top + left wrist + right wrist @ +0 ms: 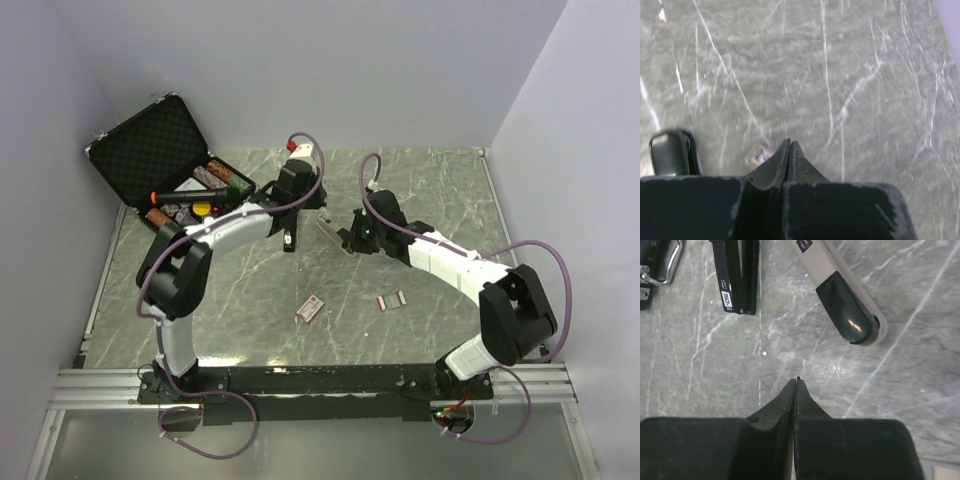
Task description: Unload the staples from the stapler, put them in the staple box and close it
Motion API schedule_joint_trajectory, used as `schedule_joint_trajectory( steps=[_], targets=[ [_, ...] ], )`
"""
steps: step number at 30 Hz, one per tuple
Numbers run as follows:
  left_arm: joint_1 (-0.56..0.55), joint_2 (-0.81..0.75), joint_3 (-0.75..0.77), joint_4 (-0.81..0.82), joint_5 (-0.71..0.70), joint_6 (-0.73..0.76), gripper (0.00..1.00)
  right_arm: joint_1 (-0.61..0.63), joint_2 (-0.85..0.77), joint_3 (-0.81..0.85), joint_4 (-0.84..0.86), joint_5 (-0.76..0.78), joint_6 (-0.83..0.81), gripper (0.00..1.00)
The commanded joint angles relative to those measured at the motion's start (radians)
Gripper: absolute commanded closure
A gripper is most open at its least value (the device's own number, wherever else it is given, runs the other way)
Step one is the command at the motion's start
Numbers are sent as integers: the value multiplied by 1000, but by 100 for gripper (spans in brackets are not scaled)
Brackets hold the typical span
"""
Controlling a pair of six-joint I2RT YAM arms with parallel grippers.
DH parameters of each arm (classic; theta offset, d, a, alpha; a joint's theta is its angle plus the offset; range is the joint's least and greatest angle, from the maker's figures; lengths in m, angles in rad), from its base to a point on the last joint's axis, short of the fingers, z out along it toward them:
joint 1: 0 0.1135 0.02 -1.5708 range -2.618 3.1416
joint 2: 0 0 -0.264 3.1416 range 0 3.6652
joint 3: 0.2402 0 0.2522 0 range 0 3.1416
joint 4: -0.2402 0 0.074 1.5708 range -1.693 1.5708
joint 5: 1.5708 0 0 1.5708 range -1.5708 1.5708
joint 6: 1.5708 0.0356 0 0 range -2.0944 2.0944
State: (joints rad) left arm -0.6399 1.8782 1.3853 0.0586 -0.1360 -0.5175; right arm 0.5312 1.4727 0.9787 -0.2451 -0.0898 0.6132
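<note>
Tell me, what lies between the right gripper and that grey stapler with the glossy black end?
Nothing: the right wrist view shows only bare green marbled tabletop between the right gripper and the grey stapler.

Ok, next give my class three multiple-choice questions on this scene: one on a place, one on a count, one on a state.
1. Where on the table is the open black case? A far left corner; B near right corner; C between the arm bases.
2. How many staplers lie ahead of the right tool? A one; B two; C four.
3. The right tool is: A wide open; B shut on a stapler; C shut, empty.
Key: 1 A, the case sits at the far left. 2 B, a black stapler and a grey stapler lie there. 3 C, its jaws meet with nothing between.
</note>
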Motion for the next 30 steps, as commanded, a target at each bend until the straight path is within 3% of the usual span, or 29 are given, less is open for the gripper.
schedule_joint_trajectory(
  steps=[1, 9, 14, 30],
  targets=[
    [52, 116, 76, 119, 174, -36, 99, -5, 58, 17, 72, -37, 34, 100],
    [78, 309, 244, 95, 309, -69, 99, -4, 150, 31, 102, -41, 59, 100],
    [78, 390, 327, 41, 320, -58, 99, -4, 215, 67, 92, -34, 66, 100],
    [82, 348, 153, 10, 251, -7, 99, -85, 322, 204, 13, 44, 66, 100]
  ],
)
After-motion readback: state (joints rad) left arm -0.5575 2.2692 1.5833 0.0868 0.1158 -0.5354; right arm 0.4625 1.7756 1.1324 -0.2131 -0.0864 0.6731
